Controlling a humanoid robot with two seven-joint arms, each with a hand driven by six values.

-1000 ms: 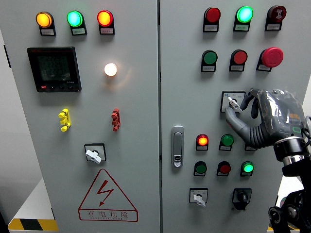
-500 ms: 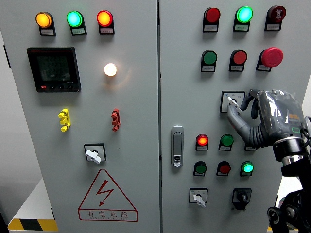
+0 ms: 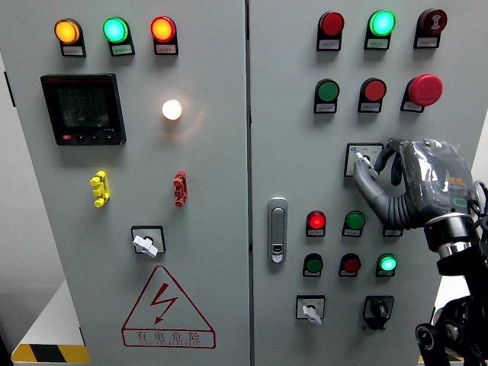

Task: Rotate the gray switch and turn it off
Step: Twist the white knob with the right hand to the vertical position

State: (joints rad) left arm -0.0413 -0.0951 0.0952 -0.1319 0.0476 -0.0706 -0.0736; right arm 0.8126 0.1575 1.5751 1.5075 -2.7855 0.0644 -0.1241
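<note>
At the right middle of the frame, the right hand (image 3: 398,185) pinches the gray switch (image 3: 364,161) between thumb and fingers. The switch sits on the gray control panel (image 3: 290,137) (right door), above a lit red lamp (image 3: 316,222).

We face a gray cabinet (image 3: 229,229) that fills nearly the whole frame, split by a vertical seam just right of center. Along the left edge we see a pale wall (image 3: 19,252) behind it. At the lower left a light floor (image 3: 53,320) shows, ending in a yellow-and-black hazard stripe (image 3: 49,353) at the bottom corner. At the lower right edge we see a narrow bright strip of white. The light is even, with soft glare on the cabinet.
</note>
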